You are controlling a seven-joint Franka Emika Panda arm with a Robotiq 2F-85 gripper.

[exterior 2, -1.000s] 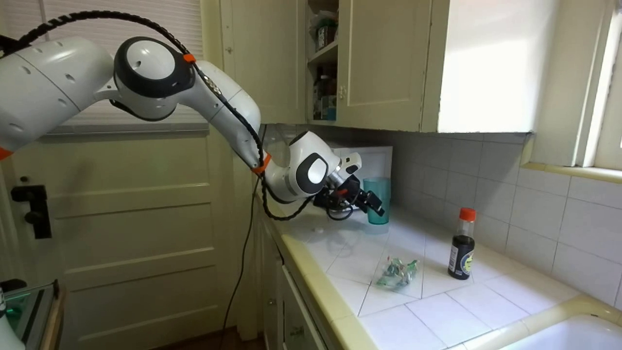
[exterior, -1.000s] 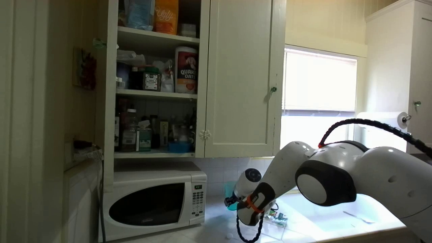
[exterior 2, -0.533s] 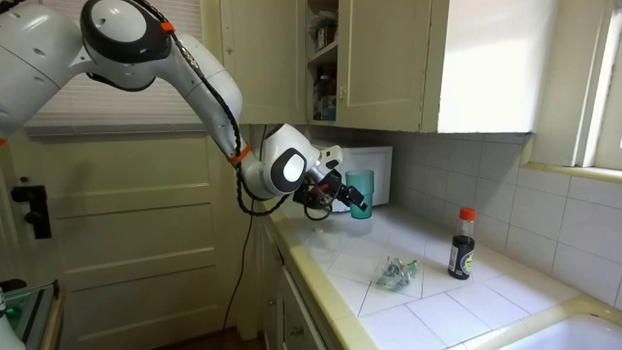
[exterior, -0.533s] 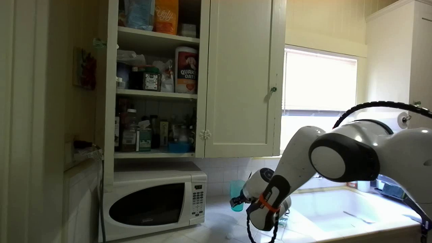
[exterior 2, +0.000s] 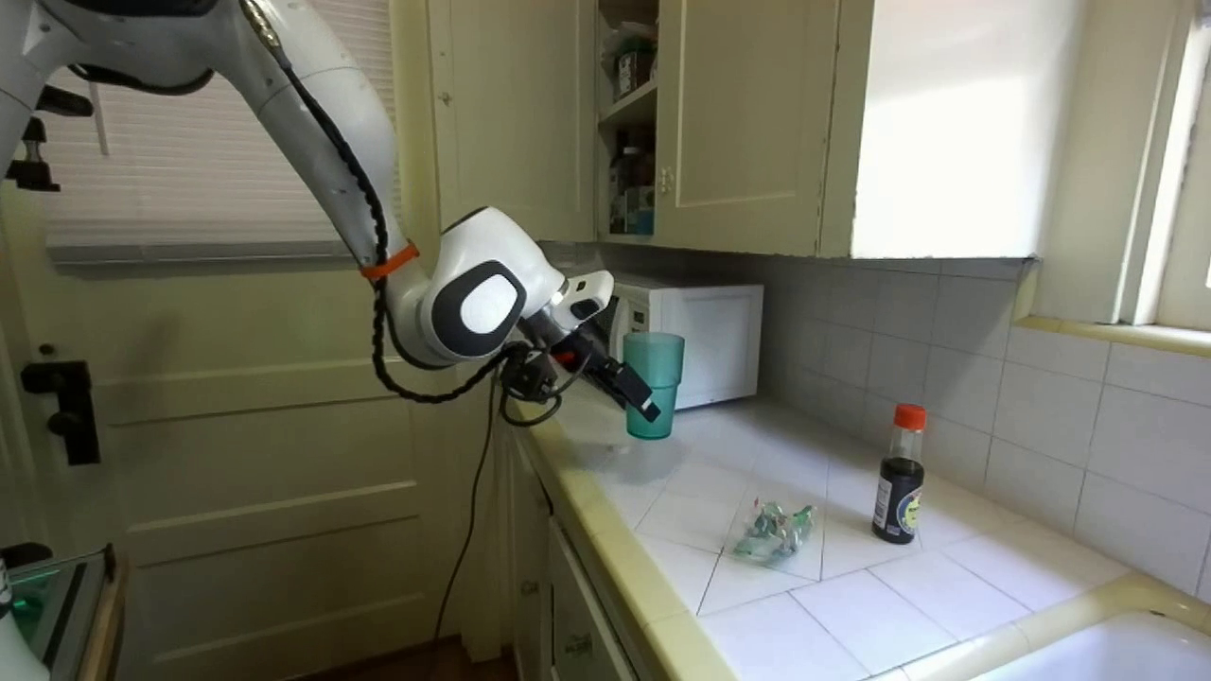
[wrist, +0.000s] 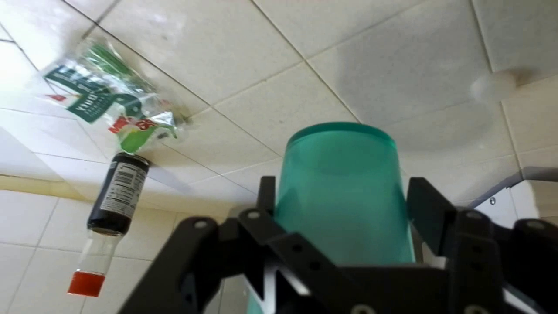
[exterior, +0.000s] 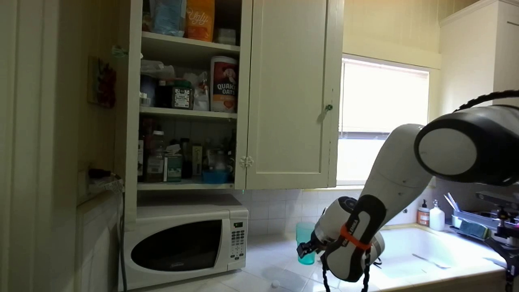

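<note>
Counter: white square tiles, yellow front edge. Standing on it, upright: red-capped bottle of dark liquid (landmark). Near the bottle, on its front-edge side: clear, green-printed packet, lying. Well apart from the bottle: white microwave; small, roundish white item.

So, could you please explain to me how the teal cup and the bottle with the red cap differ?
The teal cup is one plain colour, while the bottle shows dark contents, a label and a red cap. The cup widens toward its top; the bottle narrows upward. The cup is held by the gripper, while the bottle stands on the counter, apart from the gripper. Both are upright.
</note>
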